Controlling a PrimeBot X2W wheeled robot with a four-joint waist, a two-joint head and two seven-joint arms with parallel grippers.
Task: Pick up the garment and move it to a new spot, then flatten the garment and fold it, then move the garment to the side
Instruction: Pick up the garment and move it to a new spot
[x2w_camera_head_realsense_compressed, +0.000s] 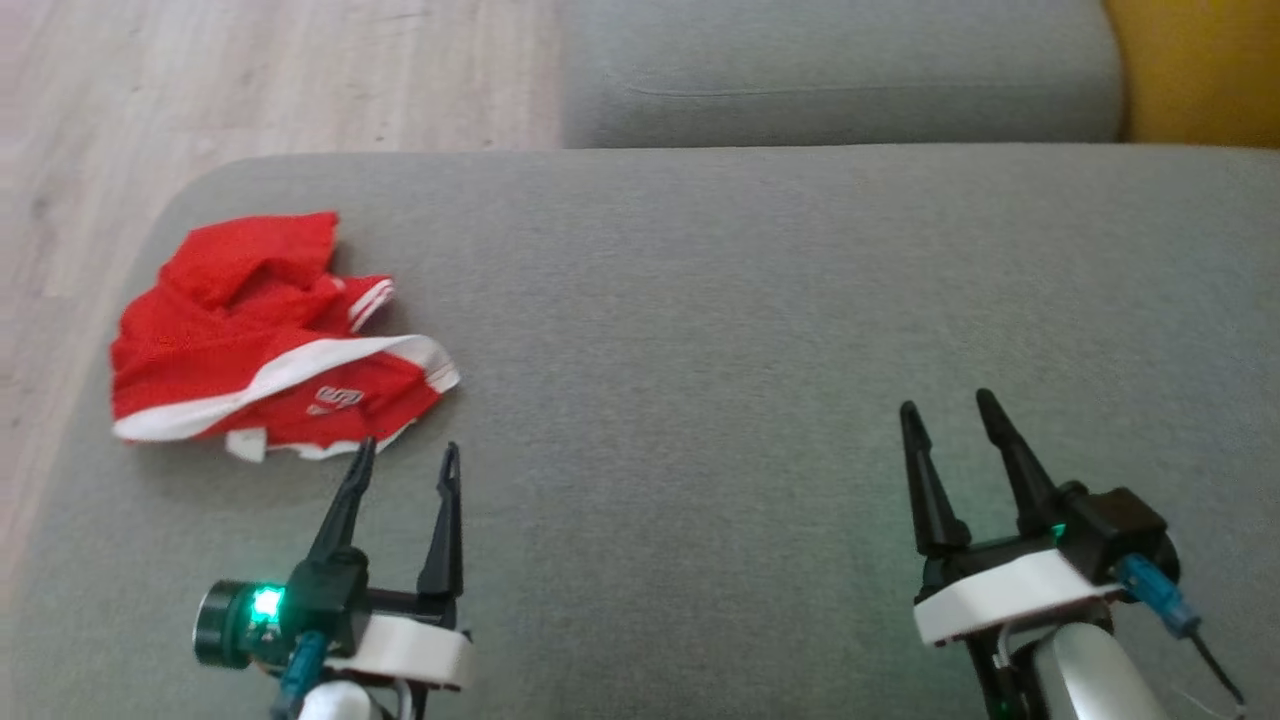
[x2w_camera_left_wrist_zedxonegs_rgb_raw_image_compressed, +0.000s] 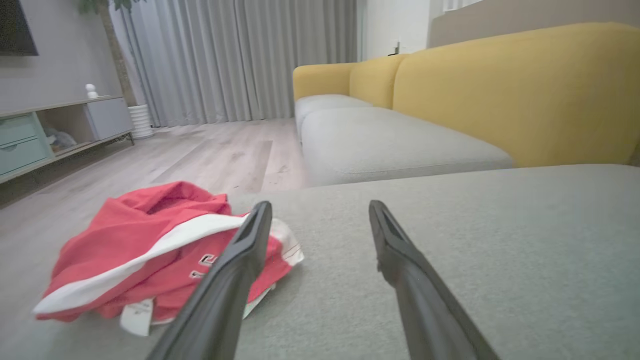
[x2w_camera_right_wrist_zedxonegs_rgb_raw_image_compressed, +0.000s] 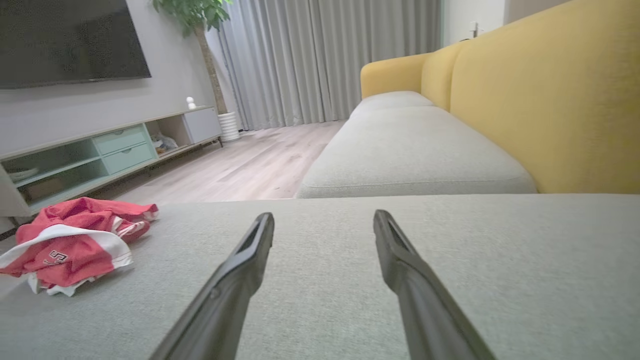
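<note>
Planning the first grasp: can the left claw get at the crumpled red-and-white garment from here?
Likely yes: open left claw sits right beside the red-and-white garment on the grey fabric cushion, nothing between them.

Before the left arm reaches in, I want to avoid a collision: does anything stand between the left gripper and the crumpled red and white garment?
Nothing visible does. The open left gripper sits just short of the crumpled red and white garment, with only bare grey fabric sofa cushion between them.

The left arm (x2w_camera_head_realsense_compressed: 410, 650) and right arm (x2w_camera_head_realsense_compressed: 1010, 592) both reach forward, jaws spread wide and empty.
</note>
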